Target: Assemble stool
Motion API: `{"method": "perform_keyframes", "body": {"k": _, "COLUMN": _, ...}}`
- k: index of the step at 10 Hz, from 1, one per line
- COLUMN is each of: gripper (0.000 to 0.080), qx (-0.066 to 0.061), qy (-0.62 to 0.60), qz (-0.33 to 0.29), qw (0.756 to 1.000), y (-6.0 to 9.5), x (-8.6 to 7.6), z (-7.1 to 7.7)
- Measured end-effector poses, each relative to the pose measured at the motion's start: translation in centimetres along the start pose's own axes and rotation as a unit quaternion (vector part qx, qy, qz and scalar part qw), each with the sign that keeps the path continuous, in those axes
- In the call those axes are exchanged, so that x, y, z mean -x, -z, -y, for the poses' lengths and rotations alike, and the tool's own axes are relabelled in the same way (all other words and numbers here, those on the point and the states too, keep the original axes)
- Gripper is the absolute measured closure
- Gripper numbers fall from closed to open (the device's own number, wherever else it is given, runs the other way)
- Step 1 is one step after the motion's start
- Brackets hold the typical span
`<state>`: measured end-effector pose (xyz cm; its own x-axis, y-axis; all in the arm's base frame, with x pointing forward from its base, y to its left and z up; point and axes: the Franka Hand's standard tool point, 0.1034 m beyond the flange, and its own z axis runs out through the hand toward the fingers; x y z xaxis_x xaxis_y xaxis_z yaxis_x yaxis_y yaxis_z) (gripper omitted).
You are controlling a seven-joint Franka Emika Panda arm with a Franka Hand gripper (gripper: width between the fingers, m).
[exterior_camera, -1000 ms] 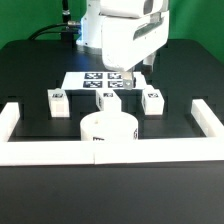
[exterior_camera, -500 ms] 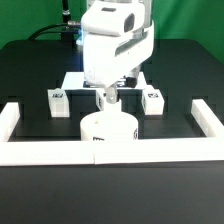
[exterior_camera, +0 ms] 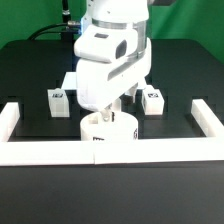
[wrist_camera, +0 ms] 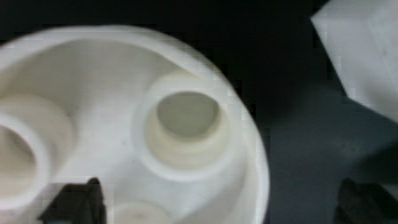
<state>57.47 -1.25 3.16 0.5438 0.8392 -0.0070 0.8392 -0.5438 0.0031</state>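
seat lying flat, sockets facing up

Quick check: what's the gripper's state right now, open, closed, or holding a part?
Gripper: open, jaws spread wide above the round stool seat, holding nothing.

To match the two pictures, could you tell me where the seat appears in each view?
Exterior view: seat low centre, top partly hidden by the arm.
Wrist view: seat fills most of the picture, sockets showing.
Shared landmark: the open hand, over the seat in both.
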Motion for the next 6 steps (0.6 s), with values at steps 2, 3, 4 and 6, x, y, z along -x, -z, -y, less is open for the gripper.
{"method": "perform_keyframes", "body": {"k": 2, "gripper": 0.015, "qx": 0.002, "qy": 0.004, "qz": -0.006, "qw": 1.0, "y": -0.28, "x": -0.75, "z": 0.2}}
{"method": "perform_keyframes", "body": {"k": 3, "gripper": 0.015, "qx": 0.004, "qy": 0.004, "qz": -0.006, "qw": 1.0, "y": -0.27, "x": -0.81, "z": 0.17}}
{"method": "perform_keyframes", "body": {"k": 4, "gripper": 0.0159, "qx": 0.004, "qy": 0.004, "qz": -0.006, "qw": 1.0, "y": -0.27, "x": -0.79, "z": 0.16}}
{"method": "perform_keyframes", "body": {"k": 6, "gripper": 0.0323, "qx": 0.003, "qy": 0.004, "qz": -0.006, "qw": 1.0, "y": -0.29, "x": -0.77, "z": 0.17}}
